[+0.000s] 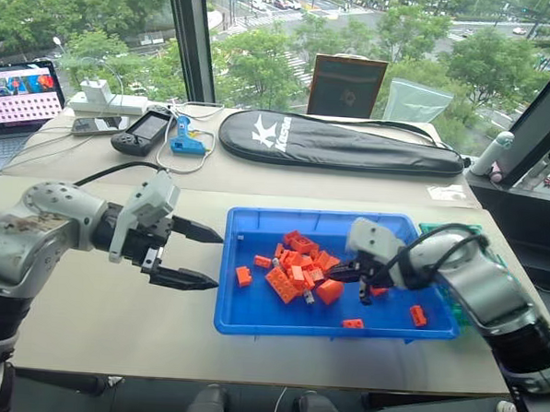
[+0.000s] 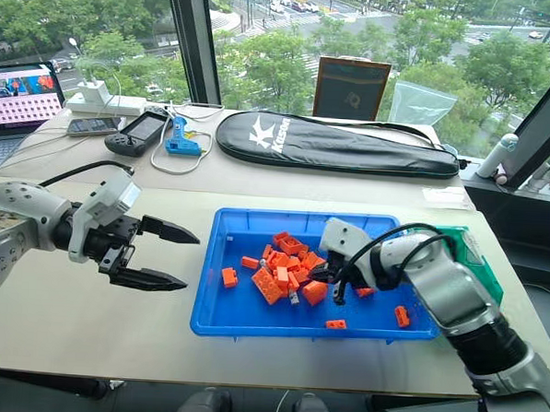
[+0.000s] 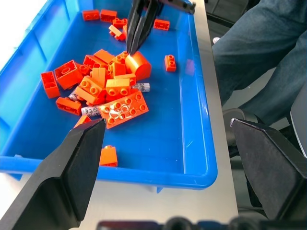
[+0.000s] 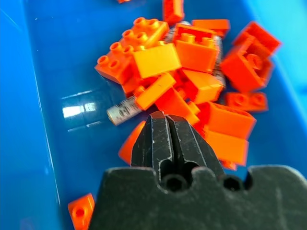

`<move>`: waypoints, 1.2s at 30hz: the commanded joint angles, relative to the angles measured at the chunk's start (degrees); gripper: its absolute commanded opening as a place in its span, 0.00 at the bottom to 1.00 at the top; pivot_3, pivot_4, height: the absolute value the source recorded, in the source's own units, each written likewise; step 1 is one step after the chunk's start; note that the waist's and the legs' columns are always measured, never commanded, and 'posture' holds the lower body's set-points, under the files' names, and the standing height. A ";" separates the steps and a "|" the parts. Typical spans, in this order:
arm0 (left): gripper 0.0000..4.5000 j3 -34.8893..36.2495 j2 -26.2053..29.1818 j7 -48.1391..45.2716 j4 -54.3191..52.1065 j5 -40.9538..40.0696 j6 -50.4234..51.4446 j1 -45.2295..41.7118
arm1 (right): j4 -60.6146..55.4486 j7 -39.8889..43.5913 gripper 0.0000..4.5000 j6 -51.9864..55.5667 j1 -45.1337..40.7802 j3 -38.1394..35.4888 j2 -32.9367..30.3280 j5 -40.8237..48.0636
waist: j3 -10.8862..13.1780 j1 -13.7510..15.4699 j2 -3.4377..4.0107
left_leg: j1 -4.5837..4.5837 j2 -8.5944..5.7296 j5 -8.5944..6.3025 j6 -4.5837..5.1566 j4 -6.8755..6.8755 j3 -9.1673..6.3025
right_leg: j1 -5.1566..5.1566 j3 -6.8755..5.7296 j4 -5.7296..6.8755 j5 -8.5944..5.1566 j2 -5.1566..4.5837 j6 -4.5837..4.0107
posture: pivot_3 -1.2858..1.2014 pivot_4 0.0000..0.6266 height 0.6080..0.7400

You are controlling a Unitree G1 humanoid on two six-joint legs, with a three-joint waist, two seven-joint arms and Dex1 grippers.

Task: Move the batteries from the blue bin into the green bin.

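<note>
The blue bin (image 1: 333, 331) lies on the table right of centre, with a heap of orange bricks (image 1: 295, 267) in its middle. Two batteries (image 3: 141, 87) (image 3: 90, 110) lie among the bricks, and another battery (image 4: 123, 109) pokes out from under the heap's edge. My right gripper (image 1: 331, 274) hangs low over the heap, shut, with nothing between its fingers (image 4: 165, 139). The green bin (image 2: 475, 258) stands just beyond the blue bin's right end, mostly behind my right arm. My left gripper (image 1: 215, 258) is open and empty beside the blue bin's left rim.
A black racket bag (image 1: 338, 143) lies across the far table, with a game controller (image 1: 142, 131), a blue tool (image 1: 186, 139), a power strip (image 1: 105, 100) and a laptop (image 1: 18, 100) to its left. A person's legs (image 3: 259, 52) are beside the table past the blue bin.
</note>
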 commanded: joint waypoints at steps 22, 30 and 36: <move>1.00 -0.27 2.78 -2.15 -2.54 1.95 -1.34 2.33 | -2.96 -7.29 0.77 6.84 -1.39 9.59 8.60 -3.67 | 0.00 -0.06 0.00 | -0.02 0.01 0.00 0.00 0.11 -0.01 | -0.01 0.00 0.06 0.01 0.01 0.00 | 0.52 0.24 0.95; 1.00 -1.12 3.02 -2.92 -2.28 2.60 -2.25 2.09 | -2.90 -10.56 0.65 10.96 -0.95 9.85 11.61 -4.42 | 0.00 -0.14 0.00 | -0.02 0.03 0.00 0.00 0.11 -0.01 | -0.02 0.01 0.09 0.00 0.04 -0.01 | 0.52 0.24 0.95; 1.00 -1.74 2.40 -3.34 -1.55 3.23 -2.78 1.06 | -3.52 -10.63 0.32 11.90 -0.31 9.04 10.67 -4.31 | 0.00 -0.06 0.00 | -0.02 0.03 0.00 0.00 0.11 -0.01 | -0.01 0.00 0.08 0.00 0.03 -0.01 | 0.52 0.24 0.95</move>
